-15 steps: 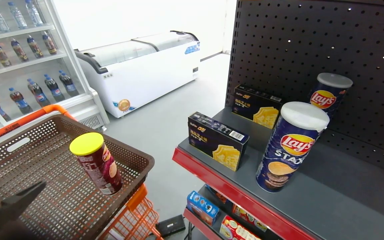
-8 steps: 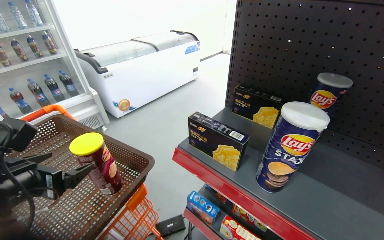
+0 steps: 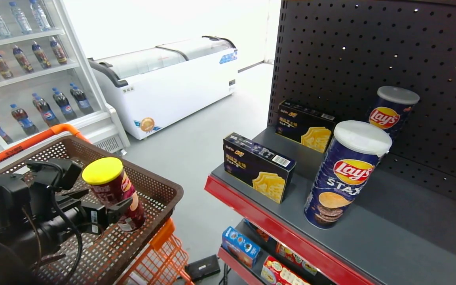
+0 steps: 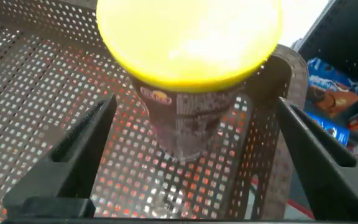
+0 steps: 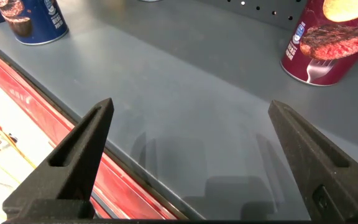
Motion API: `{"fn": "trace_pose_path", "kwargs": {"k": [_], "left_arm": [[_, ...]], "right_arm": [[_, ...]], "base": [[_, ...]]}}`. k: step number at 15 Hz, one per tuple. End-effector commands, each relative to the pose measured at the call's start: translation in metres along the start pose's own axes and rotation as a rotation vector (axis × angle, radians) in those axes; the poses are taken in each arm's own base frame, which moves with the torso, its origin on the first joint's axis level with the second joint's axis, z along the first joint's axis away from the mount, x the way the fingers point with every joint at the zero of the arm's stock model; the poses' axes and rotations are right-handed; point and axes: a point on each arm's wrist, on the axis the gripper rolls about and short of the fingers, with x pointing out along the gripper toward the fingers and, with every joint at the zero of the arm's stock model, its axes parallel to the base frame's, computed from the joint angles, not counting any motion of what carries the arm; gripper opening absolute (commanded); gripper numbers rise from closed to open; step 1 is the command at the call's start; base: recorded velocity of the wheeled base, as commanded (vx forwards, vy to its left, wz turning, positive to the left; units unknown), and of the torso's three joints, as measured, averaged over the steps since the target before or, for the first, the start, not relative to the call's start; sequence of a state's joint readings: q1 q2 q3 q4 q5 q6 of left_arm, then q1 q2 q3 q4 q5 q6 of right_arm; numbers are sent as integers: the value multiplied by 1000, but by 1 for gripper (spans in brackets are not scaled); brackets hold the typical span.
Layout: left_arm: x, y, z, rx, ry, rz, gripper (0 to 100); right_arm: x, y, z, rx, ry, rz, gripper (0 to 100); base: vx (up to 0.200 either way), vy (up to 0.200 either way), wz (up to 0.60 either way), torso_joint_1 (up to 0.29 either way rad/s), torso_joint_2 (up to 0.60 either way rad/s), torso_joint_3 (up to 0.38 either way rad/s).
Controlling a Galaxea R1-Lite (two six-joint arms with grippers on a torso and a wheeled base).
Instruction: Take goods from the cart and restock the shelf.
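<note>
Head view: we're seeing the yellow-lidded can (image 3: 111,186) standing upright in the brown basket (image 3: 160,190), left of the shelf (image 3: 390,237). The left gripper (image 3: 106,200) is straddling it, spread wide. Left wrist view: the fingers (image 4: 79,155) are flanking the can (image 4: 188,124), not pinching it. Right wrist view: the right gripper (image 5: 191,155) is hanging released over the shelf (image 5: 185,81) deck.

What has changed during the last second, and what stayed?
The left pincer moved forward into the cart basket and now sits open around the yellow-lidded can, one finger on each side, not yet closed. The can, basket and shelf goods stayed put.
</note>
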State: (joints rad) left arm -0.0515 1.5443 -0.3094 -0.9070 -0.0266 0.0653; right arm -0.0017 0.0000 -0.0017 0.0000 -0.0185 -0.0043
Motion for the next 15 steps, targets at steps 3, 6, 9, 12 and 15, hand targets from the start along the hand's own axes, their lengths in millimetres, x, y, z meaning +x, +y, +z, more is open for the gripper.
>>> {"fn": "trace_pose_path", "kwargs": {"k": [3, 6, 9, 12, 15], "left_arm": [[25, 0, -18, -12, 31, -1, 100], [32, 0, -21, -12, 13, 2, 100], [41, 1, -26, -12, 5, 4, 100], [48, 1, -29, -10, -10, 5, 100], [51, 2, -31, -11, -5, 7, 100]], "right_arm": [[0, 0, 0, 0, 0, 2, 100], [0, 0, 0, 0, 0, 0, 100], [0, 0, 0, 0, 0, 0, 100], [0, 0, 0, 0, 0, 0, 100], [0, 0, 0, 0, 0, 0, 100]], "base": [[0, 0, 0, 0, 0, 0], [0, 0, 0, 0, 0, 0], [0, 0, 0, 0, 0, 0], [0, 0, 0, 0, 0, 0], [0, 0, 0, 0, 0, 0]]}}
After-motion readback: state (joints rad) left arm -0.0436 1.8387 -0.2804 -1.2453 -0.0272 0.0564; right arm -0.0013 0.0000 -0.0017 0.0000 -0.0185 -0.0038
